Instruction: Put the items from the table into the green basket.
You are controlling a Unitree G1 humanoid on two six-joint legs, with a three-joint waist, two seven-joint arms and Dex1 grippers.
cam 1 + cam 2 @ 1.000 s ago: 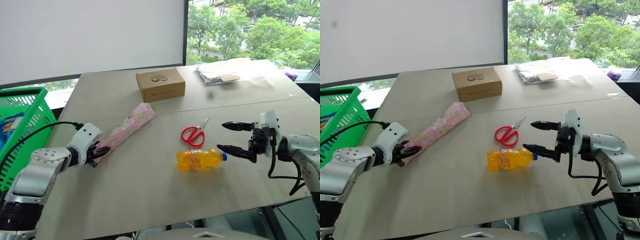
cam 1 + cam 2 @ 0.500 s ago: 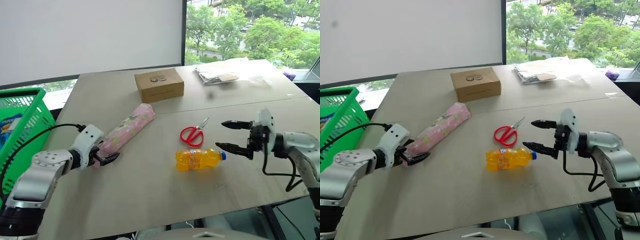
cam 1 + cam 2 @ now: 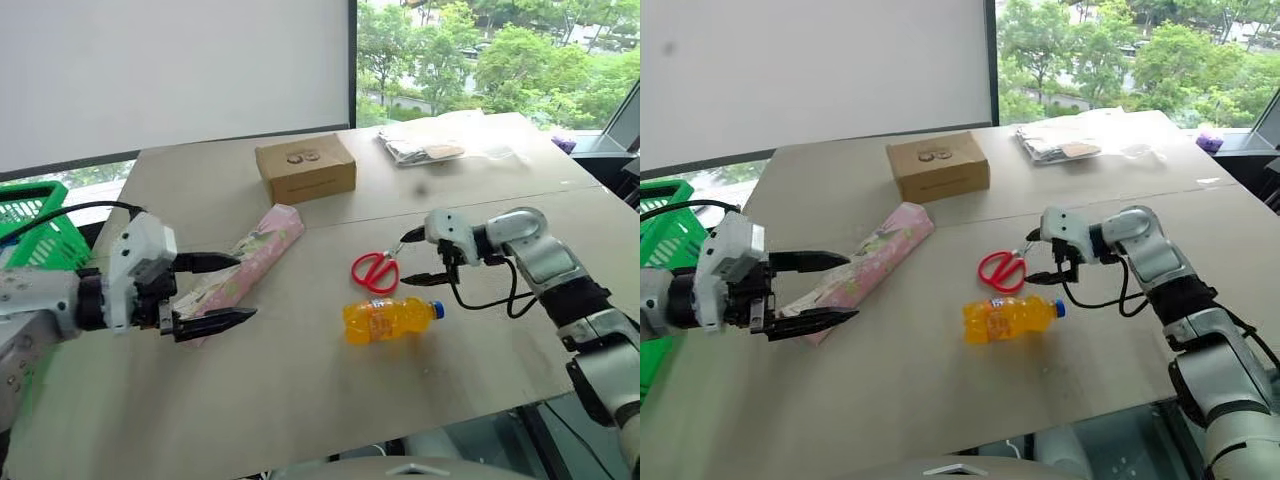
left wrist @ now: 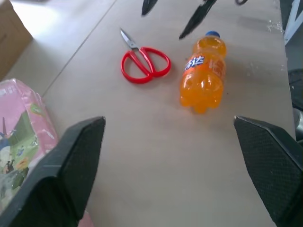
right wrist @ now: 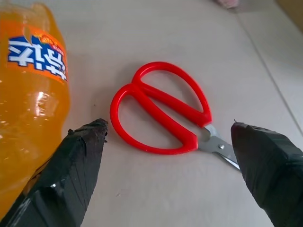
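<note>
Office: whiteboard, window, table

A long pink floral box lies flat and slanted on the beige table. Well to its right lie closed red-handled scissors, blades pointing away. Just in front of them an orange soda bottle rests on its side, blue cap pointing right. A green basket stands at the table's left edge.
</note>
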